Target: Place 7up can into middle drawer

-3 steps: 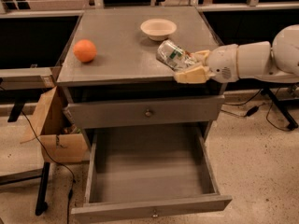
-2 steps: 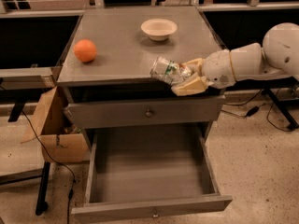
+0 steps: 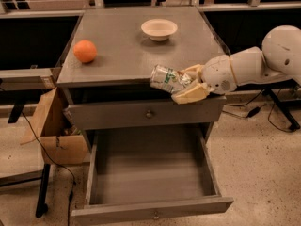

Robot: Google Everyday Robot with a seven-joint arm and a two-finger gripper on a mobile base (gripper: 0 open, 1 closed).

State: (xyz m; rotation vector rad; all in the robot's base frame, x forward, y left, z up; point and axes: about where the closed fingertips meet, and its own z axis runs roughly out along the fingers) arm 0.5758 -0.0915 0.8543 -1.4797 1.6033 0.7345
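Observation:
The 7up can (image 3: 168, 79), silver and green, lies tilted on its side in my gripper (image 3: 186, 84) at the front edge of the grey cabinet top (image 3: 122, 51). The gripper comes in from the right on a white arm and is shut on the can, with cream fingers (image 3: 190, 93) above and below it. The can hangs over the upper drawer front (image 3: 146, 113). The middle drawer (image 3: 150, 178) is pulled wide open below, and its inside is bare. Its small knob (image 3: 155, 215) shows on the front panel.
An orange fruit (image 3: 85, 51) sits on the top at the left. A cream bowl (image 3: 159, 29) stands at the back middle. A cardboard box (image 3: 54, 126) and a black stand leg (image 3: 42, 187) are on the floor at the left. Cables lie at the right.
My gripper has carried the can to the left and forward, from over the top's right side to its front edge above the open drawer.

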